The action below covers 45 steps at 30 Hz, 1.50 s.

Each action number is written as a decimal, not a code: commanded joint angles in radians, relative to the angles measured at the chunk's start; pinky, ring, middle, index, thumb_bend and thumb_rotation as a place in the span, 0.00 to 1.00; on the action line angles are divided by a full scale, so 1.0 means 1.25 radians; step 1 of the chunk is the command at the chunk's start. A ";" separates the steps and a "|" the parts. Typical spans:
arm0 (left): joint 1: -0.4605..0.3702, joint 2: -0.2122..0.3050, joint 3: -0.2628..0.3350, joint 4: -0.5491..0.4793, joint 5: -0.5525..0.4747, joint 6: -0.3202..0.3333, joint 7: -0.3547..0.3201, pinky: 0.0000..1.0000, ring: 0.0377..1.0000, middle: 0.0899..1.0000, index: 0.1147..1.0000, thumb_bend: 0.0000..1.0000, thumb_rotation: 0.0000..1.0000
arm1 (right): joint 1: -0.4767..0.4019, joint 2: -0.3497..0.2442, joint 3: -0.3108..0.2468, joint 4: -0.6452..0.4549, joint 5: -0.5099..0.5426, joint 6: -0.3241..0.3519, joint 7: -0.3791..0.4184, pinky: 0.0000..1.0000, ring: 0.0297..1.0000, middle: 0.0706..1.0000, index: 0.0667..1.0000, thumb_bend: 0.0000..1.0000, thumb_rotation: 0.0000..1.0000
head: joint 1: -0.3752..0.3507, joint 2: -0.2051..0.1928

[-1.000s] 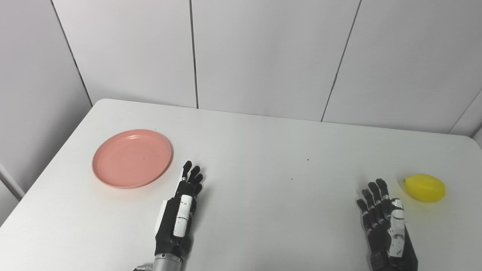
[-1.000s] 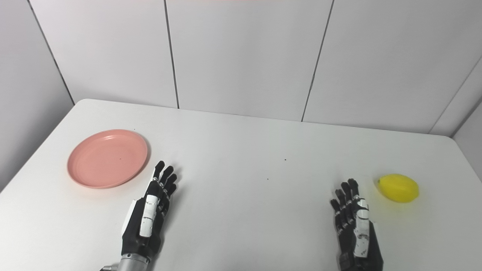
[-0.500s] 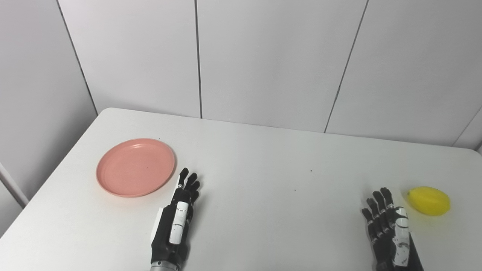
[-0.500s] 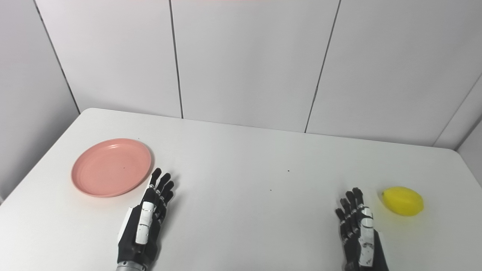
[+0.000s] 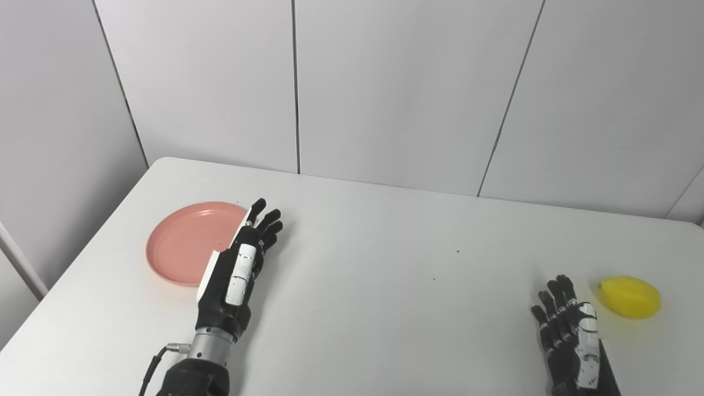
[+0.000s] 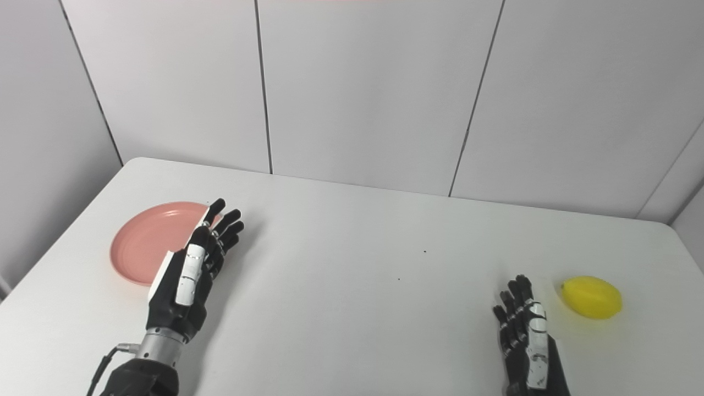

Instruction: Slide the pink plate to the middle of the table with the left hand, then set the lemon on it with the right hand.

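Left eye view: no writing or label can be read on anything here. The left hand is up over the plate's right rim, fingers straight and a little apart, holding nothing; whether it touches the plate can't be told from here. The plate sits flat near the table's left edge, about midway between front and back. Over by the front edge on the right, the right hand lies low, fingers extended and spread, empty. The lemon rests just beyond it, close to the right edge, not touched. The right eye view shows about as much of the left forearm, with a cable running along it, and more of the table's right edge.
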<state>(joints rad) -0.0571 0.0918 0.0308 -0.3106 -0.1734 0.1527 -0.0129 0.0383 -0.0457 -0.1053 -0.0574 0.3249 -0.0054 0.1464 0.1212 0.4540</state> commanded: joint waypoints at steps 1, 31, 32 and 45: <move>-0.040 0.008 0.013 -0.040 -0.026 0.036 -0.008 0.97 0.92 0.91 0.91 0.88 0.93 | 0.044 0.009 0.000 0.070 0.004 -0.028 0.013 1.00 1.00 1.00 0.98 0.63 0.97 | -0.001 0.002; -0.301 0.242 0.265 0.162 -0.318 0.249 -0.059 1.00 0.95 0.92 0.89 1.00 0.88 | 0.046 0.010 0.001 0.063 -0.006 -0.023 0.006 1.00 1.00 1.00 0.98 0.62 0.97 | -0.002 0.003; -0.306 0.250 0.269 0.172 -0.322 0.249 -0.064 1.00 0.95 0.91 0.89 1.00 0.87 | 0.046 0.011 0.001 0.063 -0.006 -0.023 0.005 1.00 1.00 1.00 0.97 0.62 0.97 | -0.002 0.003; -0.349 0.363 0.256 0.358 -0.289 0.178 -0.202 1.00 0.96 0.92 0.92 1.00 0.85 | 0.044 0.016 0.000 0.063 -0.013 -0.027 0.005 1.00 1.00 0.99 0.97 0.60 0.98 | -0.003 0.001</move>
<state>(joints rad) -0.4371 0.5085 0.3456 0.1331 -0.5369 0.4434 -0.2285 0.0389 -0.0445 -0.1066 -0.0588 0.3015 -0.0082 0.1456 0.1166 0.4541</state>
